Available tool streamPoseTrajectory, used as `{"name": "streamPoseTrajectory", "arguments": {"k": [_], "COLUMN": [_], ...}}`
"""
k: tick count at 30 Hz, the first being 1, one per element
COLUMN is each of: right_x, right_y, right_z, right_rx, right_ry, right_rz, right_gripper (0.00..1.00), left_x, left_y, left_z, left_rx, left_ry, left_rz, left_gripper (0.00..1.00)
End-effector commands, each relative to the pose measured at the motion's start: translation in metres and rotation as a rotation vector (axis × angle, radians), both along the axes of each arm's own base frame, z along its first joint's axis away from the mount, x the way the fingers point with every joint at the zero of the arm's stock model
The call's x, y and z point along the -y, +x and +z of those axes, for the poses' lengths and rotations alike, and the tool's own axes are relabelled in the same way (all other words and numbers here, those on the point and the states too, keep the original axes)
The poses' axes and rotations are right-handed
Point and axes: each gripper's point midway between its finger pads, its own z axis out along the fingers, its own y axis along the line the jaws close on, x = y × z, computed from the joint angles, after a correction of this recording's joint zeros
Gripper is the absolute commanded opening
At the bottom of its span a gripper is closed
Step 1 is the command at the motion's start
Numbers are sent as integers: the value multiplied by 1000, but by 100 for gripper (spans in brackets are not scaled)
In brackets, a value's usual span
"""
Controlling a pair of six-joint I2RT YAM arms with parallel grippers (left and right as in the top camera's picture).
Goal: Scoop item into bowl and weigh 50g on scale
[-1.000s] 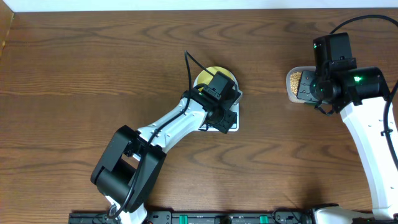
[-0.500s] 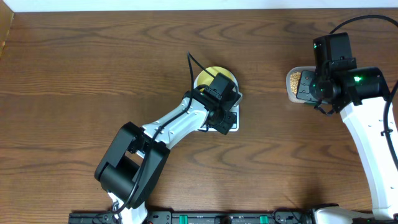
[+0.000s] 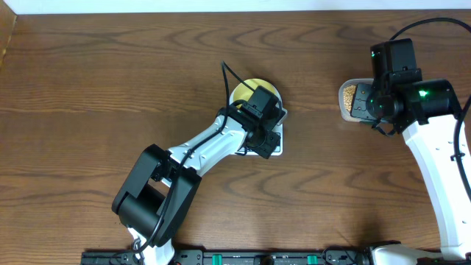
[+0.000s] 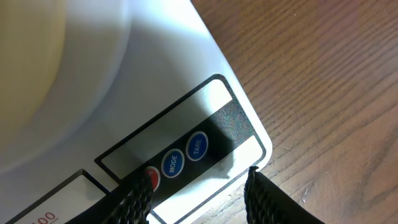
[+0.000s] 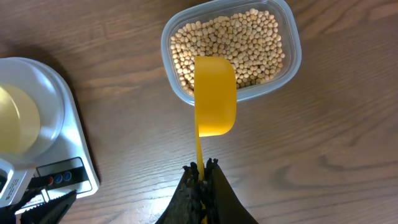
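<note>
We see the white flat digital kitchen scale (image 3: 277, 149) near the middle of the brown wooden surface (image 3: 110, 73). The small round pale yellow bowl (image 3: 245, 89) sits on its round platform. From overhead the left arm covers much of the bowl, so we cannot tell whether anything lies in it.

The left gripper (image 4: 199, 202) hovers just above the scale's front corner with its two black fingers (image 4: 268, 200) spread apart and nothing between them. In the left wrist view, the blue MODE button (image 4: 173, 163) and the blue TARE button (image 4: 197, 147) lie in the gap. One fingertip covers part of the red button (image 4: 153, 179). We cannot tell whether the fingers touch the scale.

Well apart to the right stands the clear rounded-rectangular plastic tub (image 5: 290, 53). It holds the many small round tan-beige beans (image 5: 230, 40) in a layer that covers its floor.

The right gripper (image 5: 203, 177) is closed tight on the thin handle of the yellow plastic measuring scoop (image 5: 215, 93). The scoop's cup reaches forward across the tub's near rim and lies partly over the beans. The cup shows us only a plain yellow face. We cannot tell whether it rests on the beans or hangs just above them.
</note>
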Motion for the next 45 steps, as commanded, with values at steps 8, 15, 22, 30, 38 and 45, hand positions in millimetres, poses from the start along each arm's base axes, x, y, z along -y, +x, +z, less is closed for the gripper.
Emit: {"name": "streamPoseTrajectory", "arguments": {"k": [8, 15, 22, 30, 38, 45], "right_x": [2, 2, 2, 2, 2, 2], "right_y": [3, 3, 4, 4, 5, 5], "right_z": [8, 8, 8, 8, 9, 9], "right_rx": [24, 24, 27, 28, 32, 33], "right_ry": [0, -1, -1, 0, -1, -4], "right_rz": [1, 1, 1, 1, 1, -1], "right_gripper": [1, 1, 1, 1, 1, 1], "left_x": [-6, -7, -7, -7, -6, -3], "left_y": [-4, -5, -5, -5, -3, 0], "left_z": [-21, -24, -24, -10, 19, 56], "left_rx": [-28, -36, -36, -20, 27, 101], "left_ry": [51, 56, 56, 45, 9, -49], "left_rz": [-5, -5, -5, -4, -3, 3], "left_gripper": [51, 51, 51, 51, 51, 51]}}
